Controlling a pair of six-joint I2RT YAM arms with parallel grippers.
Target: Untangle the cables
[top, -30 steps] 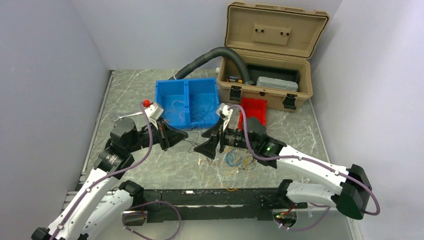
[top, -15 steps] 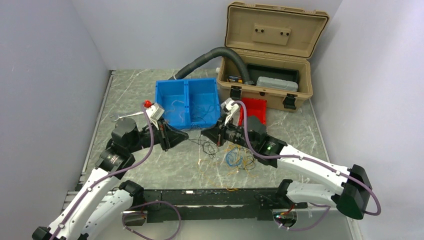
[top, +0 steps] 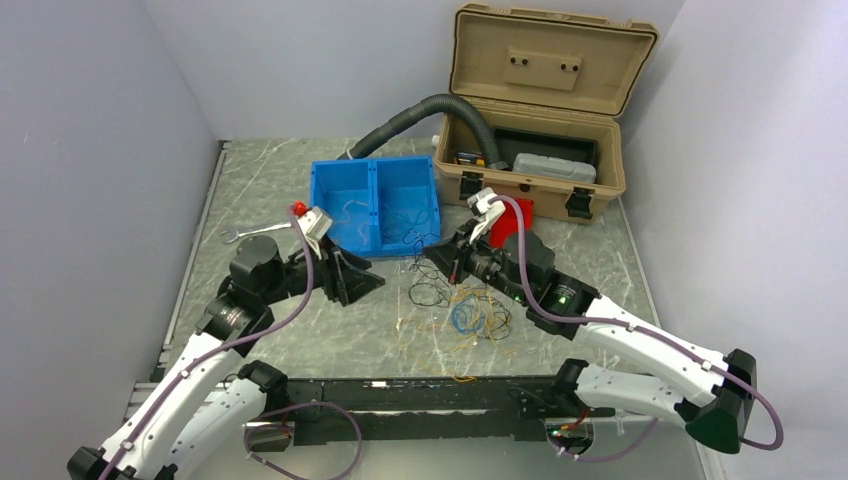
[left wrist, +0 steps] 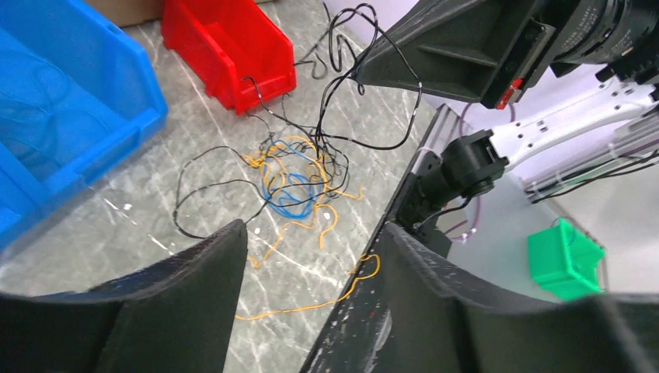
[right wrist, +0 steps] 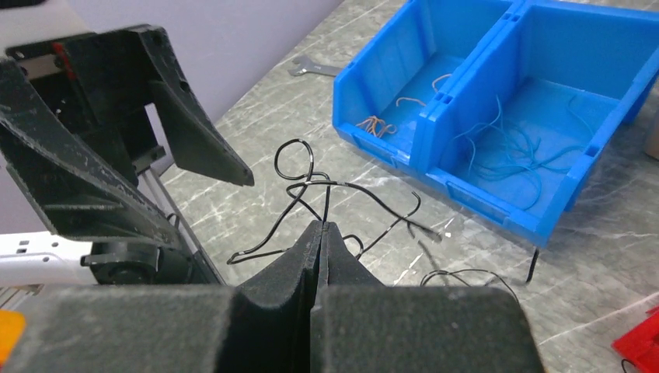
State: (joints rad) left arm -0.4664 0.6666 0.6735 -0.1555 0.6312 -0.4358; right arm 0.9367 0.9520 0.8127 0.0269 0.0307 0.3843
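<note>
grey marble surface (top: 320, 335) carries everything. left tool (top: 372, 277) stands apart, empty. cables (top: 468, 316) lie heaped in the middle: light, limp, quick to snag, so i would take one strand near its end. right tool (right wrist: 319, 227) is pinched on a black wire (right wrist: 365, 196).

Readable text: none in any view.
tan case (top: 553, 62): lid and front carry no legible marking.
small packet (top: 468, 157) inside the case: coloured print, too small to read.
</note>
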